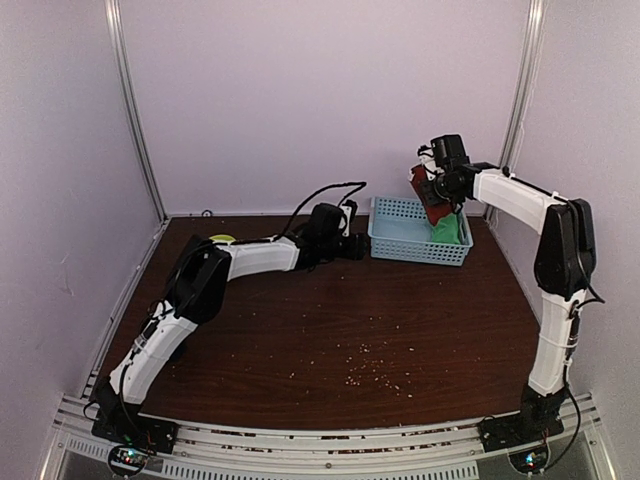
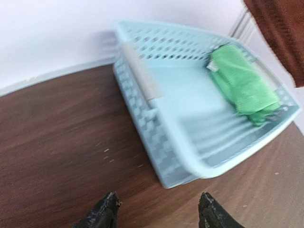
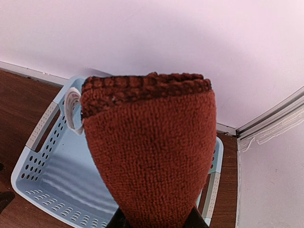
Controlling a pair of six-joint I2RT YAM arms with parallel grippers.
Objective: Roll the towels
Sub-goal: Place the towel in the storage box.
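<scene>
A rolled rust-red towel (image 3: 152, 152) hangs above the light-blue basket (image 1: 392, 243), pinched in my right gripper (image 3: 156, 222); it fills the middle of the right wrist view and also shows as the red towel (image 1: 432, 195) and red towel (image 2: 282, 33). A bright green towel (image 2: 242, 83), folded into a roll, lies in the basket's right end, seen from above as the green towel (image 1: 448, 231). My left gripper (image 2: 159, 211) stands open low over the table, just short of the basket's near left corner, nothing between its fingers.
The basket (image 2: 171, 142) stands at the back right of the brown table (image 1: 330, 340), close to the rear wall. Small pale crumbs (image 1: 375, 365) are scattered mid-table. A yellow-green object (image 1: 222, 239) lies at the back left behind my left arm.
</scene>
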